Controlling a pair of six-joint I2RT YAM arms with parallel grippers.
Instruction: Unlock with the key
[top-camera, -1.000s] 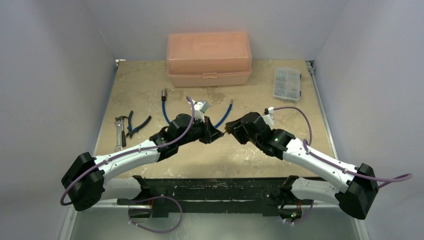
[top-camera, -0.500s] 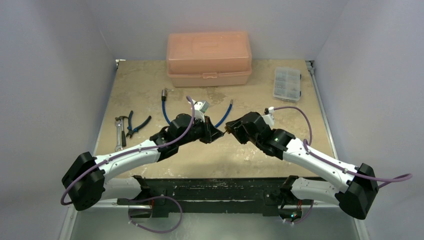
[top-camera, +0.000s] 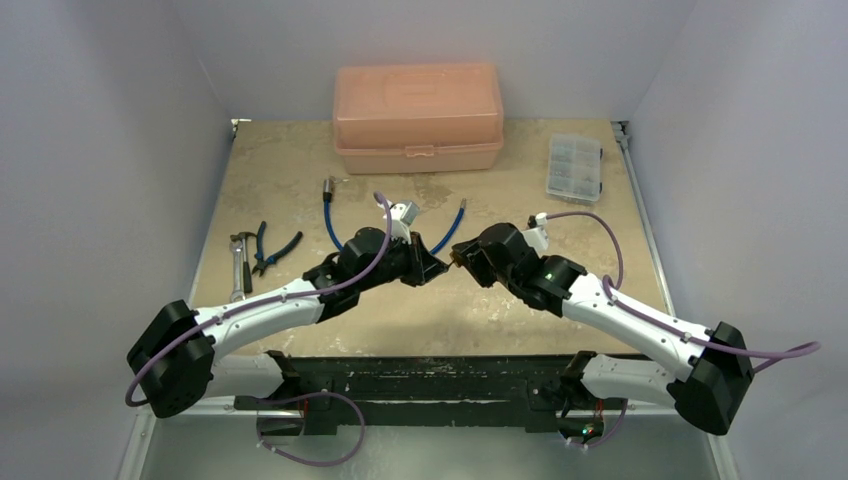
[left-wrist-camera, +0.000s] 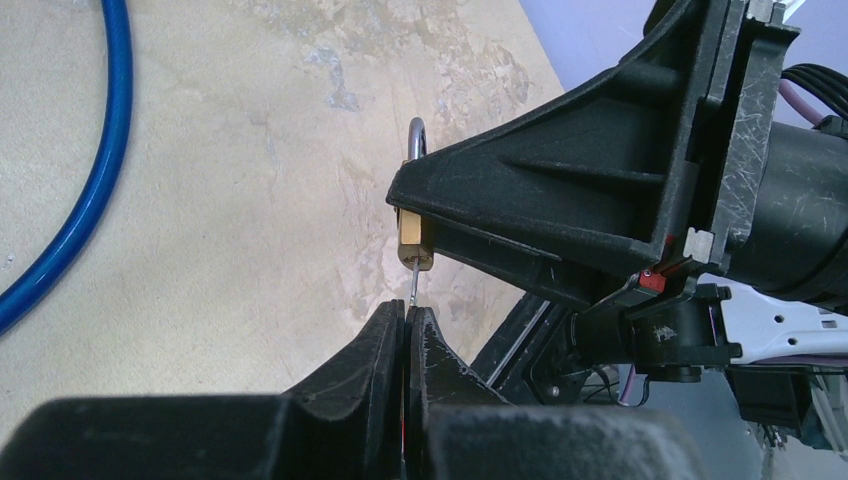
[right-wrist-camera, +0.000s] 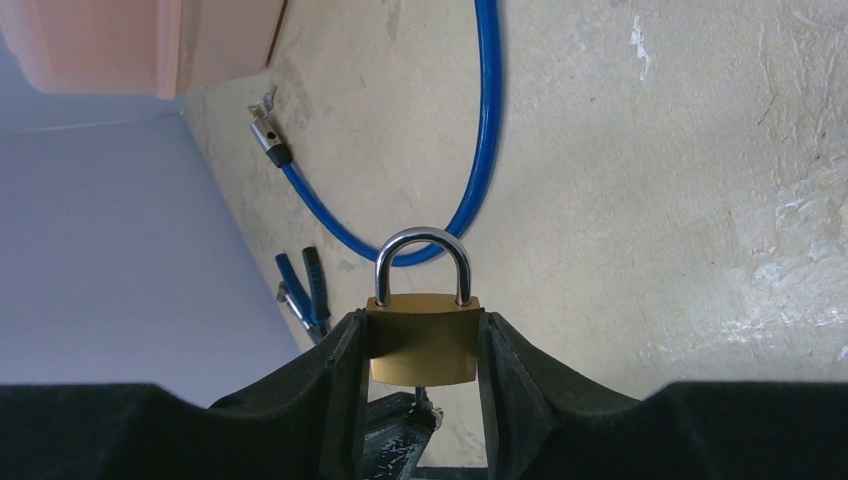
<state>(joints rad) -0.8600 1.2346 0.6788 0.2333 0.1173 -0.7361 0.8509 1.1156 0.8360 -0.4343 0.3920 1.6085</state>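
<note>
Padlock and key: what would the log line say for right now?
left jaws: shut on key | right jaws: gripping padlock | key: blade meets padlock's bottom | shackle: closed

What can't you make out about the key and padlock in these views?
The key head and ring: left wrist view, hidden inside the shut left end effector.
The padlock keyhole: right wrist view, on the underside, facing away.
Both key and padlock: top view, too small, masked where the left end effector meets the right end effector.
</note>
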